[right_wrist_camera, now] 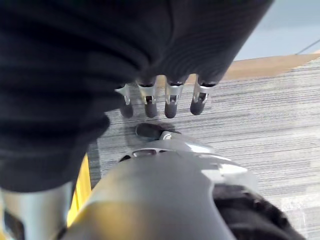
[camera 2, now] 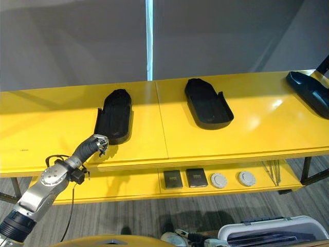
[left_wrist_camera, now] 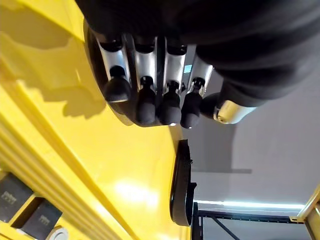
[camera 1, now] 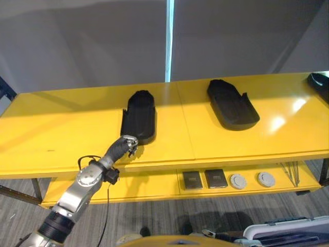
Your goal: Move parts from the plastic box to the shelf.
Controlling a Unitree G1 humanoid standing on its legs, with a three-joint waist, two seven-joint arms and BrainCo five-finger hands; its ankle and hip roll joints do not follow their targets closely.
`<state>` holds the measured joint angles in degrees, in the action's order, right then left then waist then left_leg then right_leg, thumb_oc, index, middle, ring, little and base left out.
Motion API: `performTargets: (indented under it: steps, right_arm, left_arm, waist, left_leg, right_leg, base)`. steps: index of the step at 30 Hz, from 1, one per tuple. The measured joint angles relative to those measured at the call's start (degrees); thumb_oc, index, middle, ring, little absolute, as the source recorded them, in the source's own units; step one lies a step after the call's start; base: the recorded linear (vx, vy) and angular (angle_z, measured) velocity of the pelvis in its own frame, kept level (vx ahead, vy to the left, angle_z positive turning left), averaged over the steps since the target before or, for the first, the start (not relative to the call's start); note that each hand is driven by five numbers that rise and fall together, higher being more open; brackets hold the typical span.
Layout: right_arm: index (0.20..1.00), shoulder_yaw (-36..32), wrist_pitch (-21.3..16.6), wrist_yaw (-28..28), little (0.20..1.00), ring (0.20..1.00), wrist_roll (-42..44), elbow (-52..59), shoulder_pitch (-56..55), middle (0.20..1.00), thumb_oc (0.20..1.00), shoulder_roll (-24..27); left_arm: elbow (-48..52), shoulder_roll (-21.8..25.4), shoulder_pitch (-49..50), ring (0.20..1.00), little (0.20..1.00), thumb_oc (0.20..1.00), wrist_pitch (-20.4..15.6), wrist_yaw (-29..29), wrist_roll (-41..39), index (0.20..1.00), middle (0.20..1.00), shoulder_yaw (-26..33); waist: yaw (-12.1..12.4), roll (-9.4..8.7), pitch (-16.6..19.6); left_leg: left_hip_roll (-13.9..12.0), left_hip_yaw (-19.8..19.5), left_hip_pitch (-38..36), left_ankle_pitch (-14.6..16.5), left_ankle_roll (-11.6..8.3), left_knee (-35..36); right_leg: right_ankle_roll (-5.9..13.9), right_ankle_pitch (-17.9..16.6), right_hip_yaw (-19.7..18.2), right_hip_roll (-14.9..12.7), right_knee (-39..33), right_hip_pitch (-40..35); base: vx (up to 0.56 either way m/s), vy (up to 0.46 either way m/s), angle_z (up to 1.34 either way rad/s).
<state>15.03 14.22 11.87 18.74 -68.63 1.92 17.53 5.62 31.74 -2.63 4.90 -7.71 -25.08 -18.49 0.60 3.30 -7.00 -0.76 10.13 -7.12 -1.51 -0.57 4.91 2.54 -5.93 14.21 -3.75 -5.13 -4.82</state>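
Note:
Three black moulded parts lie on the yellow shelf top: one left of centre, one right of centre, one at the far right edge. My left hand is at the near end of the left part, fingers closed and held against its rim, thumb apart, gripping nothing. The centre-right part shows beyond them. My right hand hangs over the carpet with straight fingers and nothing in it. The pale plastic box stands on the floor at lower right.
The lower shelf holds two dark square pieces, two round grey discs and some thin metal rods. A grey wall rises behind the shelf. Grey carpet lies in front.

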Motion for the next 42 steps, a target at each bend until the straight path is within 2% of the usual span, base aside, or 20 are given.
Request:
performTargets:
  steps: [11, 24, 38, 42]
  right_arm:
    - [1.000, 0.0, -0.3, -0.2, 1.000, 1.000, 0.0, 0.3, -0.1, 1.000, 1.000, 0.0]
    - [1.000, 0.0, -0.5, -0.4, 1.000, 1.000, -0.2, 0.8, -0.4, 1.000, 1.000, 0.0]
    - [1.000, 0.6, -0.6, -0.4, 1.000, 1.000, -1.2, 3.0, -1.3, 1.000, 1.000, 0.0]
    - [1.000, 0.7, -0.6, -0.4, 1.000, 1.000, -1.5, 3.8, -1.6, 1.000, 1.000, 0.0]
  left_arm:
    - [-6.2, -1.7, -0.1, 0.200, 0.200, 0.200, -0.5, 6.2, -0.1, 0.200, 0.200, -0.3]
    - [-10.3, -2.8, -0.6, 0.200, 0.200, 0.200, -0.7, 9.8, 0.0, 0.200, 0.200, -0.4]
    - [-15.5, -8.1, -4.3, 0.200, 0.200, 0.200, -2.5, 16.3, -0.7, 0.200, 0.200, -1.9]
    - [-16.5, -8.2, -5.3, 0.200, 0.200, 0.200, -2.5, 17.6, -0.7, 0.200, 0.200, -1.9]
  waist:
    - [-1.8, 0.22, 0.3]
    - [-2.9, -0.16, 0.4]
    - [-4.1, -0.76, 0.0]
    - [-4.5, -1.09, -0.2]
  left_leg:
    - [0.0, 1.0, 0.0, 0.3, 0.24, 0.0]
    - [0.0, 2.5, -0.3, 0.3, 0.34, 0.0]
    - [0.0, 3.5, -0.8, 0.5, 0.55, 0.0]
    - [0.0, 4.0, -1.0, 0.6, 0.65, 0.0]
  right_leg:
    - [0.21, -0.1, -1.0, 0.0, 0.0, 0.5]
    - [0.34, -0.3, -2.4, 0.1, 0.0, 0.8]
    - [0.42, -0.5, -3.2, 0.2, 0.0, 0.8]
    - [0.41, -0.6, -3.8, 0.2, 0.0, 0.9]
  base:
    - [0.04, 0.000, -0.05]
    - [0.02, 0.002, -0.05]
    - [0.00, 0.001, -0.03]
    - [-0.01, 0.003, -0.07]
